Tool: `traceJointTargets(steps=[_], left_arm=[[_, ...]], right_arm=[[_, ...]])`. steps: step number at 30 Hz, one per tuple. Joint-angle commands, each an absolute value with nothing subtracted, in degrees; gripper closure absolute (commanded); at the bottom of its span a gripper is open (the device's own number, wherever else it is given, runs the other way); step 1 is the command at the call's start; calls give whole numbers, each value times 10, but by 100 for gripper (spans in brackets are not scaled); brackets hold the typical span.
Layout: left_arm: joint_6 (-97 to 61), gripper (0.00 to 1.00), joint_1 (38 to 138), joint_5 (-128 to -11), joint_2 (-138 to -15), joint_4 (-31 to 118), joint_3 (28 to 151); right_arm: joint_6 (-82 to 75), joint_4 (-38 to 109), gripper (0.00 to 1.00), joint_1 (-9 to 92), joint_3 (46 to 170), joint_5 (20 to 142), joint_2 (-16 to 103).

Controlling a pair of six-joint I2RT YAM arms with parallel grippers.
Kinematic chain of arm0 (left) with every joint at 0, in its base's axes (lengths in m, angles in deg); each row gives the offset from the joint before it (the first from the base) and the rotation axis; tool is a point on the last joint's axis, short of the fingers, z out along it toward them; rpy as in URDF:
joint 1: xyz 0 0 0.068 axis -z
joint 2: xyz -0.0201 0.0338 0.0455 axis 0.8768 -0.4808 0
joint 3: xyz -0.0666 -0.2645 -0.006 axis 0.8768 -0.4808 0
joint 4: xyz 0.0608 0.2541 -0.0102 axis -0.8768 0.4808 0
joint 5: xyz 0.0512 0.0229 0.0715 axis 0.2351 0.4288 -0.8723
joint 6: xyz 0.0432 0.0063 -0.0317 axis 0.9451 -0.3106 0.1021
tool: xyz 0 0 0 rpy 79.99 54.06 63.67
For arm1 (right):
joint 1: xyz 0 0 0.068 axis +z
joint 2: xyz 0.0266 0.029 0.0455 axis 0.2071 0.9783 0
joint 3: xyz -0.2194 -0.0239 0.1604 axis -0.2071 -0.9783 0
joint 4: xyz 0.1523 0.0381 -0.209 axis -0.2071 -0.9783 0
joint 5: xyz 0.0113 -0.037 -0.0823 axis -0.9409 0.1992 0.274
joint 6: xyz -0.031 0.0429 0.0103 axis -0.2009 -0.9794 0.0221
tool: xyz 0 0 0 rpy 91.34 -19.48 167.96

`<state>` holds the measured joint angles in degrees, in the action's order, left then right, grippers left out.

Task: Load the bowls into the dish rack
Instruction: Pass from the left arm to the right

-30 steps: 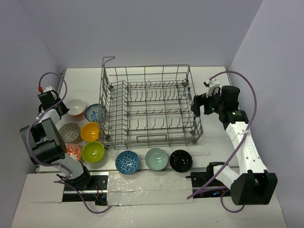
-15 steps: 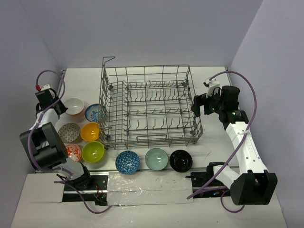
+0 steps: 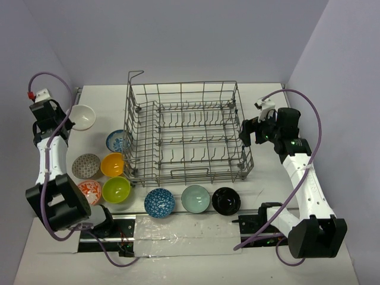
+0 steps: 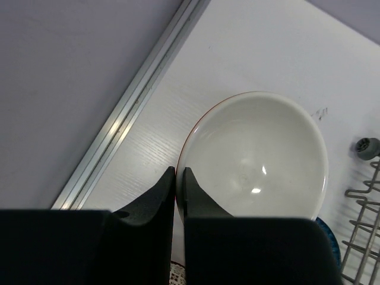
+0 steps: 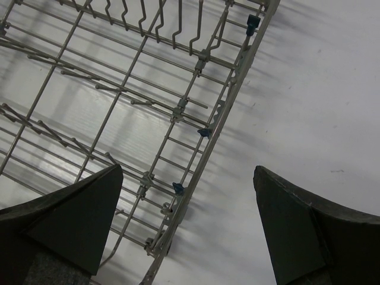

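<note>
Three lilac walls [image 3: 178,35] enclose the white table [image 3: 264,178] and dish rack [image 3: 187,133].

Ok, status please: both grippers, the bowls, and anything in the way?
Left gripper shut on white bowl rim. Right gripper open, above dish rack right edge. Rack empty, eight other bowls on table. Nothing blocking the rack.
</note>
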<state>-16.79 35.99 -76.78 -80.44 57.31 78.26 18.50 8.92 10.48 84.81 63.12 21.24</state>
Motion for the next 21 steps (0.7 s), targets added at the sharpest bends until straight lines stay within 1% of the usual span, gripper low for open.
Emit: traceJointTargets(steps=[1,12,21], left_arm=[[-168,100,361,-773,-757,572,821],[-178,100,377,-741,-727,650,924],[-173,100,457,-764,-736,694,1001]], right_arm=[[193,86,2,107,874,629,192],[198,82,3,107,873,622,180],[201,79,3,108,873,619,172]])
